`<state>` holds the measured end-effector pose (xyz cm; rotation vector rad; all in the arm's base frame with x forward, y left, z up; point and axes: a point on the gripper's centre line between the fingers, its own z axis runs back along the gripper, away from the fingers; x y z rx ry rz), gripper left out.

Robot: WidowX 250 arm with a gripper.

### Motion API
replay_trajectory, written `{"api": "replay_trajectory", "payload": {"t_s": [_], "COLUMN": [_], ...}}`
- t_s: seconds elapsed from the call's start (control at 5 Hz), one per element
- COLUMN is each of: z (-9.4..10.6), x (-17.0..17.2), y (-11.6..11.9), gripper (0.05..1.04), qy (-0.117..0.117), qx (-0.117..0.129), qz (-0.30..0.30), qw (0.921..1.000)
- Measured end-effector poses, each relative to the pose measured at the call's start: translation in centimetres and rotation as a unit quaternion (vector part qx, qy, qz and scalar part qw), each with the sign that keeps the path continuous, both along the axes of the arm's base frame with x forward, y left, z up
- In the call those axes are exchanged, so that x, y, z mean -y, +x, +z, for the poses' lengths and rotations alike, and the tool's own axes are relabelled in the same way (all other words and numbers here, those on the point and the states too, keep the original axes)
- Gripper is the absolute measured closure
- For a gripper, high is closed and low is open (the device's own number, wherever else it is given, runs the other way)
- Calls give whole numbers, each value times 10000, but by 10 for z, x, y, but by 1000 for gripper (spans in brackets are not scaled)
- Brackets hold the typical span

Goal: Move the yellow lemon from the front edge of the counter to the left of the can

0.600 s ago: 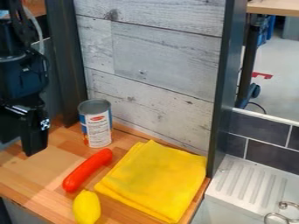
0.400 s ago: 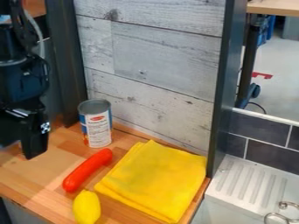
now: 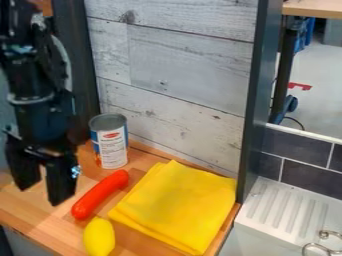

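Note:
The black gripper [image 3: 41, 187] hangs over the left part of the wooden counter, its two fingers apart with nothing between them. Just right of its right finger lies a red-orange sausage-shaped toy [image 3: 100, 194], slanting from lower left to upper right. Behind the sausage, close to the wood-panelled wall, a can [image 3: 112, 149] with a white and blue label stands upright. A folded yellow cloth [image 3: 179, 204] lies flat on the right side of the counter. Near the front edge, below the sausage, rests a yellow lemon-like object [image 3: 99, 237].
The wooden counter [image 3: 19, 218] ends at the front and at a dark upright post [image 3: 255, 100] on the right. Past the post are a white ridged drainboard [image 3: 284, 206], a metal object [image 3: 325, 246] and dark tiles [image 3: 308, 175]. Another dark post stands behind the arm.
The arm and gripper have moved right and toward the camera, and both fingers now show with a gap between them. The can, sausage, lemon-like object and cloth stayed where they were.

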<state>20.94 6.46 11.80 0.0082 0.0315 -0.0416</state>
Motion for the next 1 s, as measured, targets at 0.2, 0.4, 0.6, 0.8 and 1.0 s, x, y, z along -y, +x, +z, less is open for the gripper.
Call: {"api": "replay_trajectory", "payload": {"t_s": [0.2,0.4,0.6,0.8,1.0], "z": [-19,-42,-63,-73,-85], "x": [15,19,20,20,20], "y": [1,11,22,28,36], "gripper": [82,82,82,82,82], "qy": [48,35,-40,154,154], "qx": [205,407,439,360,430], "qz": [400,831,1191,1422,1424], "qw": [9990,9957,9919,9891,9888]}}
